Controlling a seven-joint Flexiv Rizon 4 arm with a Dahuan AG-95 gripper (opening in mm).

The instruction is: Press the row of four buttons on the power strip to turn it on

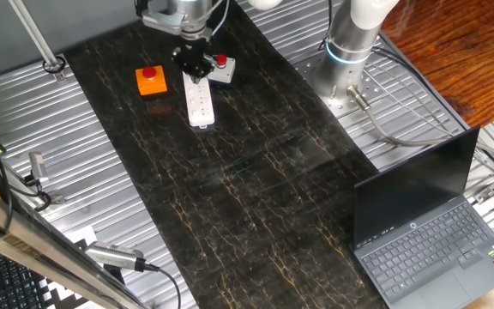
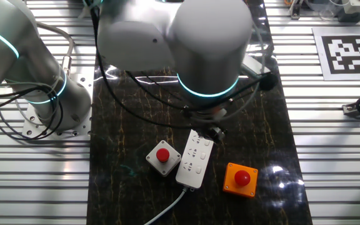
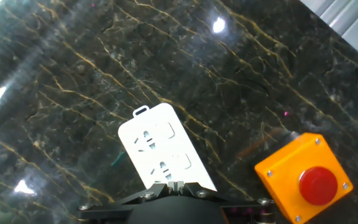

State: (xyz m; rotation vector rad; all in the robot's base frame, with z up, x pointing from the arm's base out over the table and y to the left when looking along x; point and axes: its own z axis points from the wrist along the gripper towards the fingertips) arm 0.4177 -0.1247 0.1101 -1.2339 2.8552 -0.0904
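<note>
The power strip [image 1: 200,101] lies on the dark marble mat [image 1: 256,197], directly beneath the pincer [image 1: 194,65] — its long axis runs away from the fingers toward open mat; the orange box [image 3: 304,177] sits just to one side; the fingers are closed together.

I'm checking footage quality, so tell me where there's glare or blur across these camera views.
Hand view: bright lamp reflections dot the dark marble mat, while the power strip stays sharp. The other fixed view: the arm's near joint looms large and soft, hiding much of the mat. One fixed view: evenly lit, with faint sheen mid-mat.
</note>
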